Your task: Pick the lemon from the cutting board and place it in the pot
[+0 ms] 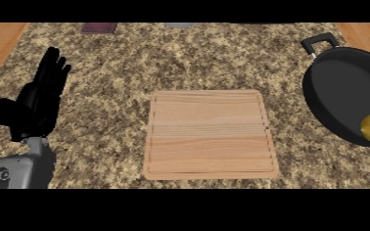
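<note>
Head view, straight down onto the speckled stone counter. Picks up the wooden cutting board dead centre, lying flat, grain running side to side, a shallow groove tracing its rim. Swings right and finds the black pot, partly cut off by the view's edge, its handle poking toward the far side. Spots the lemon inside that pot: just a sliver of yellow against the dark interior, hard on the right edge, well apart from the board. Catches the left hand over at the left, clear of the board, fingers straight and pointing up the counter, holding nothing. Notes the grey forearm below it in the lower left corner.
</note>
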Action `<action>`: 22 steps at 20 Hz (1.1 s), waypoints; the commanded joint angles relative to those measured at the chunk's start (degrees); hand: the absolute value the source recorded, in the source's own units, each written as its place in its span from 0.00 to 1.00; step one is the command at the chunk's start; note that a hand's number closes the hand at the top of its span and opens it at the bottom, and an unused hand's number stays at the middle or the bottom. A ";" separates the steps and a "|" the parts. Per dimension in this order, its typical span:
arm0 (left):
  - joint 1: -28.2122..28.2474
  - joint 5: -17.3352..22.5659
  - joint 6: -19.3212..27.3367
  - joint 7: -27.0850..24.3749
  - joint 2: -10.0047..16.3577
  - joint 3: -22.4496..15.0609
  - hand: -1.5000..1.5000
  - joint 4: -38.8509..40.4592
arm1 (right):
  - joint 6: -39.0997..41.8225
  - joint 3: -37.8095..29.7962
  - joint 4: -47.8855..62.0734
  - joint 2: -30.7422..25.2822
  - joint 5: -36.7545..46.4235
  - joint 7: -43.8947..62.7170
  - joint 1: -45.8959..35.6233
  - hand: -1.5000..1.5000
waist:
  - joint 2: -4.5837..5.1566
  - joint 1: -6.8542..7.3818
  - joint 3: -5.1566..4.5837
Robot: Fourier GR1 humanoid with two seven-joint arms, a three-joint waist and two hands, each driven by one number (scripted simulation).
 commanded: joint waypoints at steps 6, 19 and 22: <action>-1.93 -1.26 0.51 -0.14 -1.15 -1.44 0.50 1.08 | -7.20 -4.10 17.53 -7.57 13.72 -11.93 -5.61 1.00 | 0.60 0.75 0.05; -3.62 -1.03 0.96 2.94 -0.52 -0.31 0.50 0.10 | -17.55 -1.02 64.41 -7.40 20.07 -28.41 -24.99 1.00 | 0.48 1.52 0.10; -0.42 0.94 -1.51 0.38 -0.35 0.35 0.50 -0.49 | -15.69 -2.31 72.15 -7.96 19.49 -27.95 -26.53 0.00 | 0.44 1.59 0.09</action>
